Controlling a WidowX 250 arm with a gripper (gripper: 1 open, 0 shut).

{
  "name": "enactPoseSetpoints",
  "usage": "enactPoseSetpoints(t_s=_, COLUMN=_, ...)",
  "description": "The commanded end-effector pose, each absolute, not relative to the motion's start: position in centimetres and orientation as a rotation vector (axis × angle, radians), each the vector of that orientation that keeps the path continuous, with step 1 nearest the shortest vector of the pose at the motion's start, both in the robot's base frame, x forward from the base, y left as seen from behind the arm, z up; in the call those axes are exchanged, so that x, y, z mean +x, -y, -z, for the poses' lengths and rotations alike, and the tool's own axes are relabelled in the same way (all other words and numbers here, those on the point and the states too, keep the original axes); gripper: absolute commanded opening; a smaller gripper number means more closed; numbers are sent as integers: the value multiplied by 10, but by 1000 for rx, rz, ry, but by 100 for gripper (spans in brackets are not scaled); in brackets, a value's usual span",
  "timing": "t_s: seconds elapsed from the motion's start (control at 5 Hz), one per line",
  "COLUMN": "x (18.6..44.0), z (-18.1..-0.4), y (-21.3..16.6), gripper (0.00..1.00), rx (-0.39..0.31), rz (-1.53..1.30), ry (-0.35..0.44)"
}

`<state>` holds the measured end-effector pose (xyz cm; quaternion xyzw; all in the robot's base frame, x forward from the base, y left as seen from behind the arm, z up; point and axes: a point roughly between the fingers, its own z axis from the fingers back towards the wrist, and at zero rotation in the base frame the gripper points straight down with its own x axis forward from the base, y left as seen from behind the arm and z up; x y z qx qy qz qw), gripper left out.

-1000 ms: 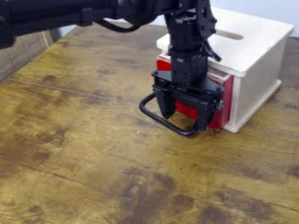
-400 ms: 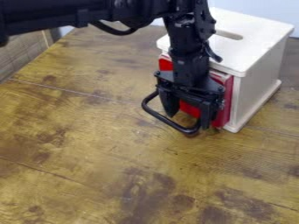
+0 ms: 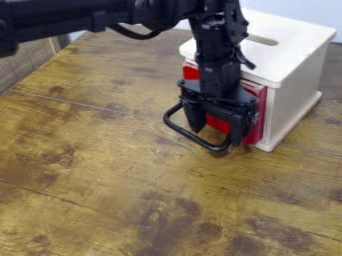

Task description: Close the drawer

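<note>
The red drawer (image 3: 255, 110) sits in the pale wooden cabinet (image 3: 283, 60) at the upper right, its flat red front showing only as slivers around my arm. A large black loop handle (image 3: 187, 133) juts from it toward the lower left. My black gripper (image 3: 218, 124) comes down from above and stands right against the drawer front, just above the handle. Its fingers blend with its black body, so whether they are open or shut is unclear. How far the drawer sticks out is hidden by the arm.
The cabinet stands on a worn wooden tabletop (image 3: 107, 180). My black arm (image 3: 120, 15) stretches in from the upper left across the back of the table. A slot (image 3: 266, 42) is cut into the cabinet's top.
The gripper and the loop handle have shifted slightly up and right toward the cabinet; the drawer front has gone in a little with them.
</note>
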<state>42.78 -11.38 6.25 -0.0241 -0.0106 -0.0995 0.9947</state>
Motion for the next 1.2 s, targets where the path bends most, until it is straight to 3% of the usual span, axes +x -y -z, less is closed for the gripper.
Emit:
enactPoseSetpoints(t_s=0.0, x=424, z=-13, y=99, gripper=100, rx=-27, rz=186, ry=-78)
enactPoseSetpoints(t_s=0.4, x=426, z=15, y=95, gripper=100, rx=-26, rz=202, ry=-117)
enactPoseSetpoints(t_s=0.6, x=423, z=-9, y=90, gripper=100, rx=-19, rz=227, ry=-101)
enactPoseSetpoints(t_s=1.0, x=439, z=-29, y=91, gripper=100, rx=-6, rz=327, ry=-69)
